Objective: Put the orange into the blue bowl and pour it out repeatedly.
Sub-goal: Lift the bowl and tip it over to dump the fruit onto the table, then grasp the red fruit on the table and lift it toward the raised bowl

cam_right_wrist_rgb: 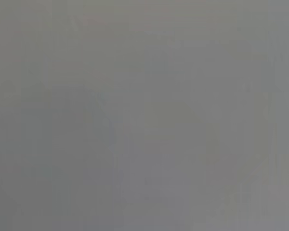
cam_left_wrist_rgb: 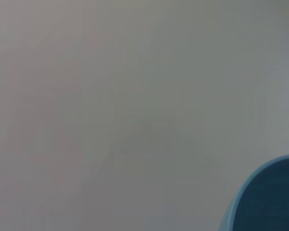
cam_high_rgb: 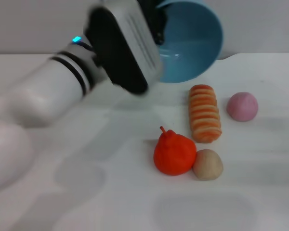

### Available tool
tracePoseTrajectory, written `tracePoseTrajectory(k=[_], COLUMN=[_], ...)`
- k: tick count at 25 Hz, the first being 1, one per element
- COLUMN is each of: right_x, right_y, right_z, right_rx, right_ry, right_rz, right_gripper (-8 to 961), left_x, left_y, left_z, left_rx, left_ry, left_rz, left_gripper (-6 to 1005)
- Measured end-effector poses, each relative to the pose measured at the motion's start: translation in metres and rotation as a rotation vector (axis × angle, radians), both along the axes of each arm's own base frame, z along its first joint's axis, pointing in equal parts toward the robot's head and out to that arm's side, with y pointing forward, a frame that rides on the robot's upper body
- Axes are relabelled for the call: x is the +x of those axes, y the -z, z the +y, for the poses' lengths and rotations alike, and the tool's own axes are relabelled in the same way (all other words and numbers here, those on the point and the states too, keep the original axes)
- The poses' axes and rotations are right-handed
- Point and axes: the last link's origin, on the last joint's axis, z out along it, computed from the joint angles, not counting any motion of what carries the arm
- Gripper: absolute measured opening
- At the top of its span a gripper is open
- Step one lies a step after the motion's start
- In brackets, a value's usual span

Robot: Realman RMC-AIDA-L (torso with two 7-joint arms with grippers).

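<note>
Your left pincer [cam_high_rgb: 156,29] has the blue bowl [cam_high_rgb: 192,41] clenched and tipped, lifted off the counter [cam_high_rgb: 62,192]. The orange [cam_high_rgb: 174,153] lies below, touching a tan ball [cam_high_rgb: 207,164]; it looks soft and light, so squeeze its plump middle.

White table [cam_high_rgb: 111,202] w/ four items on it, all right of centre. The orange [cam_high_rgb: 174,154] sits nearest, touching a tan ball [cam_high_rgb: 207,164] on its right. Striped orange-and-cream roll [cam_high_rgb: 204,113] lies farther back, lengthwise near-to-far — pink ball [cam_high_rgb: 242,106] just right of it, apart.
</note>
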Motion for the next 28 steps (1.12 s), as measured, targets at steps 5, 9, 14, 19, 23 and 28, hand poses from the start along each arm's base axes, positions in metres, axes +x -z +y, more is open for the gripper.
tracePoseTrajectory(k=[5, 9, 14, 19, 23, 28], right_x=[-0.011, -0.024, -0.041, -0.060, -0.081, -0.108], right_y=[-0.001, -0.006, -0.017, -0.014, 0.005, 0.037], right_z=[0.009, 0.020, 0.033, 0.042, 0.050, 0.057], right_rx=[-0.120, -0.271, -0.519, -0.750, -0.942, -1.099], right_ry=[-0.070, -0.114, -0.095, -0.077, -0.087, -0.118], right_rz=[0.013, 0.046, 0.008, -0.059, -0.104, -0.179], right_gripper=[705, 705, 705, 704, 704, 705], left_x=[-0.019, -0.035, -0.051, -0.063, -0.065, -0.065], left_y=[-0.020, -0.037, -0.049, -0.060, -0.061, -0.056], left_z=[0.030, 0.051, 0.063, 0.067, 0.068, 0.067], left_rx=[-0.201, -0.323, -0.373, -0.357, -0.353, -0.361], left_ry=[-0.312, -0.567, -0.822, -0.951, -0.952, -0.959], left_rz=[-0.168, -0.247, -0.221, -0.198, -0.213, -0.210], left_gripper=[-2, -2, -2, -2, -2, -2])
